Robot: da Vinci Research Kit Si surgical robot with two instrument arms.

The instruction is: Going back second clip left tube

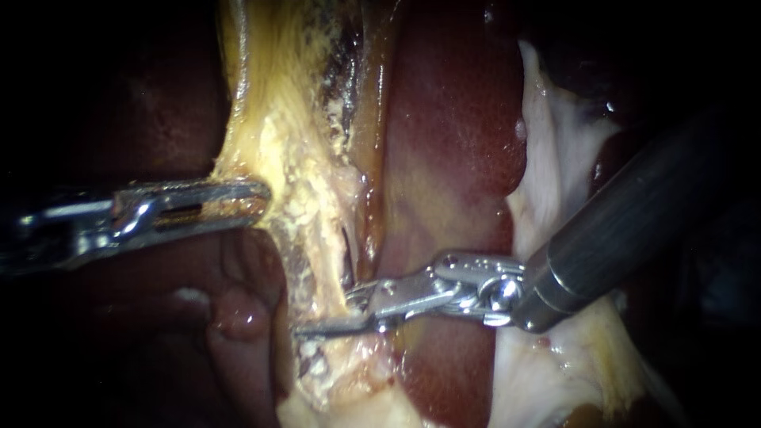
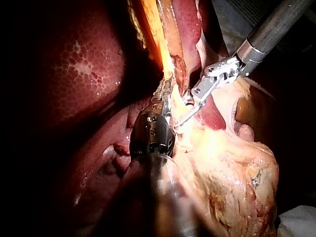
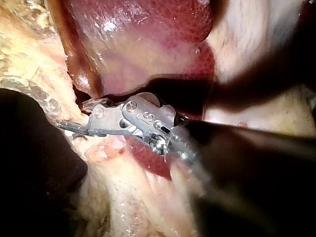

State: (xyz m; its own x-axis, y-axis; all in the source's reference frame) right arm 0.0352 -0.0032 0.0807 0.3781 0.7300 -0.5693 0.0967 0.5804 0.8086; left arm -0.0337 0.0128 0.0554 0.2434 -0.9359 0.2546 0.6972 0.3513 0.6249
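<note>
A yellow, crusted tube (image 1: 321, 238) runs down the middle of the endoscope view. My right instrument (image 1: 329, 313) comes in from the right and its jaws stand open at this tube, the thin lower jaw lying across it and the upper one just beside it. In the right wrist view the same jaws (image 3: 74, 123) show a gap at the tube's edge. I cannot make out a clip on the tube. My left instrument (image 1: 254, 194) comes in from the left, shut on the yellow tissue (image 1: 273, 135) at the tube's upper left, and holds it taut.
Dark red liver (image 1: 452, 143) lies right of the tube, and pale white tissue (image 1: 555, 158) lies behind the right shaft (image 1: 634, 222). A reddish lump (image 1: 238, 313) sits below the left instrument. In the left wrist view both instruments (image 2: 163, 94) (image 2: 190, 111) stand close together.
</note>
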